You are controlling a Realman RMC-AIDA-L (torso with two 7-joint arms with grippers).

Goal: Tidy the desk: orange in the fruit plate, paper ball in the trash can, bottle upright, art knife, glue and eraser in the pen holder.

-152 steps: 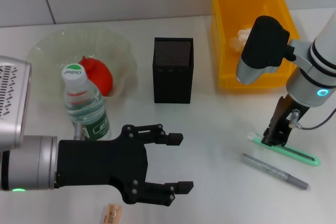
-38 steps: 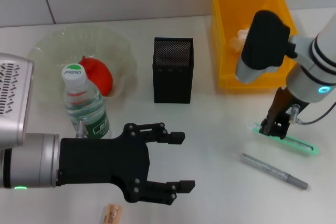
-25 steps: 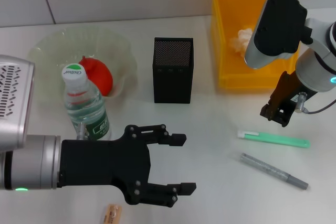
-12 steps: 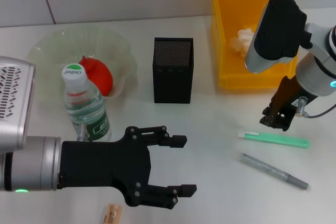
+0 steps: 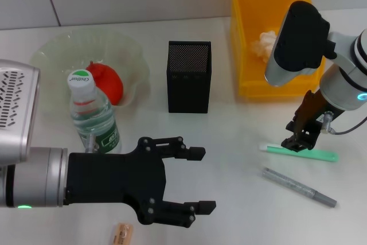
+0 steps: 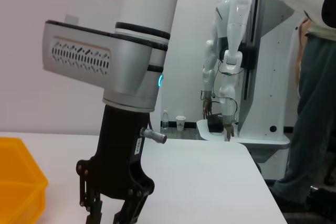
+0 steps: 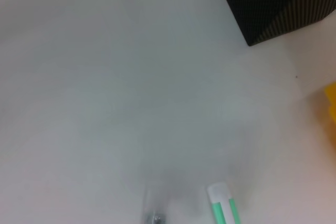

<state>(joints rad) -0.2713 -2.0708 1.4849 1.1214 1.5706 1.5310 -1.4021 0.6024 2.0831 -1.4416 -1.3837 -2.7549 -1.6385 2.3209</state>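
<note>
The right gripper (image 5: 298, 140) hangs at four o'clock on the bench (image 5: 241, 130), jaws narrowly parted just over the green art knife (image 5: 304, 153), gripping nothing. A grey pen (image 5: 299, 187) lies at five o'clock of it. The left gripper (image 5: 186, 179), jaws wide and empty, hovers near the upright bottle (image 5: 92, 116) (eraser (image 5: 122, 234) at six o'clock). The orange (image 5: 108, 82) sits in the fruit plate (image 5: 57, 55), the paper ball (image 5: 264, 43) in the trash can (image 5: 243, 38), beside the pen holder (image 5: 188, 77).

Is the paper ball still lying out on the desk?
No, the paper ball sits inside the yellow trash can, not on the desk surface.
</note>
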